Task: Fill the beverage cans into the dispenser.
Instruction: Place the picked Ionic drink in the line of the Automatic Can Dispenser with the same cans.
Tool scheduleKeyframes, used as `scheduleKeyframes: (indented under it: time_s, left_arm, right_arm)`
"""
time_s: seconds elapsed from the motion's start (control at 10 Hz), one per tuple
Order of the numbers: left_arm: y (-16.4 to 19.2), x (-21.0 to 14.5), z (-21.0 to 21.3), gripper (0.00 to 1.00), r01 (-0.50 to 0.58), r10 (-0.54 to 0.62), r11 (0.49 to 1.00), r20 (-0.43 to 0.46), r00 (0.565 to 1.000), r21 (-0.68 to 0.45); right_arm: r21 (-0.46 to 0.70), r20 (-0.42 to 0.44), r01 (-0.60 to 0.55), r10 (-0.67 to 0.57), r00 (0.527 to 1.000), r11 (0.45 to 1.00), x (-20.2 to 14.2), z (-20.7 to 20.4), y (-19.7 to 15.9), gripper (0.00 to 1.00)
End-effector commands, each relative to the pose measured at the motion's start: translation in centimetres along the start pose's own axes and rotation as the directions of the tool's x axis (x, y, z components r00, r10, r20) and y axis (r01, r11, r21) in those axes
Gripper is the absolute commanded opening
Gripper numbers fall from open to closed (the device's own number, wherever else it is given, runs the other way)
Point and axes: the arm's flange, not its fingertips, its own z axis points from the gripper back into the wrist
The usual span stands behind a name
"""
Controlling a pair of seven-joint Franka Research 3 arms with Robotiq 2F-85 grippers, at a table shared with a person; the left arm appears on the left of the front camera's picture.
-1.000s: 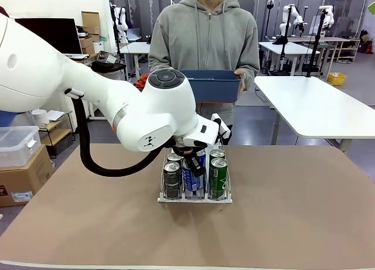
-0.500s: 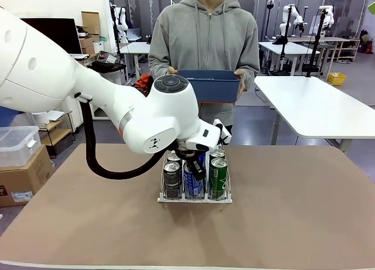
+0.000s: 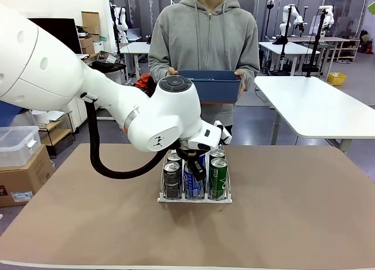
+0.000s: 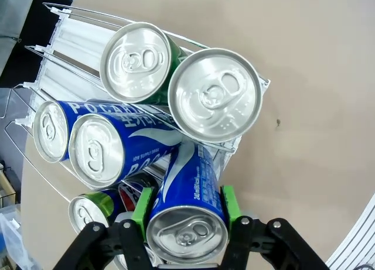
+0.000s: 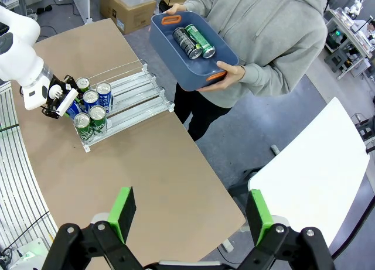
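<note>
Left gripper [image 4: 186, 204]: clamped on a blue can [image 4: 186, 182], near end, middle lane of the dispenser [image 3: 194, 198].
Right gripper [image 5: 190, 214]: jaws wide, holding nothing, high above the table [image 5: 176, 164].
Dispenser: table centre; dark cans [image 3: 171, 179] left, green cans [image 3: 218, 176] right.

Brown table [image 3: 293, 211], clear dispenser [image 3: 194, 199] standing near its middle

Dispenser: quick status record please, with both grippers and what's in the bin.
left gripper: shut on blue can, at the front of the dispenser's middle lane
right gripper: open, up off the table
dispenser lanes, front view: dark cans left, blue middle, green right
bin: in the person's hands; two cans inside, one dark, one green
</note>
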Motion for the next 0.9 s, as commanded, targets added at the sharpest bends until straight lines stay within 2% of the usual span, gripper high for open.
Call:
scheduleKeyframes:
  time_s: [0.0, 0.3, 0.4, 0.5, 0.6, 0.7, 0.8]
  left_arm:
    - [0.9, 0.5, -1.2, 0.57, 0.013, -0.014, 1.0, -0.027, 1.0, -0.017]
    - [1.5, 1.1, -1.3, 0.57, 0.006, -0.007, 0.995, -0.02, 1.0, -0.098]
    - [1.7, 1.2, -1.0, 0.77, 0.01, -0.011, 0.994, -0.01, 1.0, -0.105]
    - [1.8, 1.2, -0.5, 0.77, 0.011, -0.012, 0.994, -0.002, 1.0, -0.11]
    - [1.7, 1.1, 0.0, 0.97, 0.0, 0.0, 0.994, 0.006, 1.0, -0.109]
    - [1.7, 0.8, 0.7, 0.8, -0.004, 0.005, 0.995, 0.011, 1.0, -0.099]
    - [1.8, 0.6, 1.4, 1.0, -0.014, 0.015, 0.997, 0.015, 1.0, -0.073]
  right_arm:
    - [0.007, 0.006, -0.004, 0.004, 1.0, 1.0, -0.1, 0.0, 0.1, 1.0]
    - [0.007, 0.006, -0.004, 0.004, 1.0, 1.0, -0.1, 0.0, 0.1, 1.0]
    - [0.007, 0.006, -0.004, 0.004, 1.0, 1.0, -0.1, 0.0, 0.1, 1.0]
    - [0.007, 0.006, -0.004, 0.004, 1.0, 1.0, -0.1, 0.0, 0.1, 1.0]
    - [0.007, 0.006, -0.004, 0.004, 1.0, 1.0, -0.1, 0.0, 0.1, 1.0]
    - [0.007, 0.006, -0.004, 0.004, 1.0, 1.0, -0.1, 0.0, 0.1, 1.0]
    - [0.007, 0.006, -0.004, 0.004, 1.0, 1.0, -0.1, 0.0, 0.1, 1.0]
